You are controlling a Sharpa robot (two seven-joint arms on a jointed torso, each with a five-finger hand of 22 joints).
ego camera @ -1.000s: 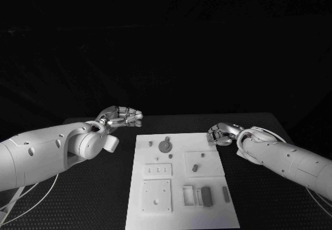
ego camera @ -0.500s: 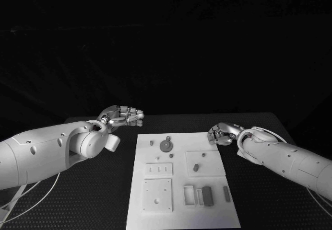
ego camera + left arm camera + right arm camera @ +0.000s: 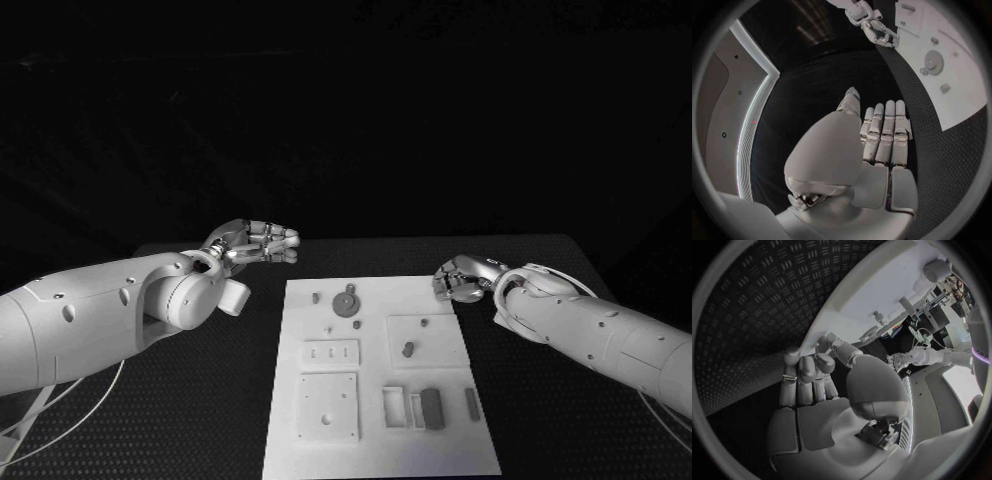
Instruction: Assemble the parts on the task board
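Task board [image 3: 378,400] lies between the left hand [image 3: 257,242] and right hand [image 3: 464,280], left fingers nearly straight, right fingers curled, grasping nothing

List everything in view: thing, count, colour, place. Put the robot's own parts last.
table: one, black, textured, under everything.
task board: one, white, middle of the table, between the two arms.
round part: one, grey, far end of the board.
oblong part: one, grey, on the raised square right of the board's centre.
bar parts: grey, upright, near right of the board; exact count unclear.
left hand: one, silver, off the board's far left corner, fingers nearly straight, holding nothing.
right hand: one, silver, at the board's far right corner, fingers curled, nothing visibly held.
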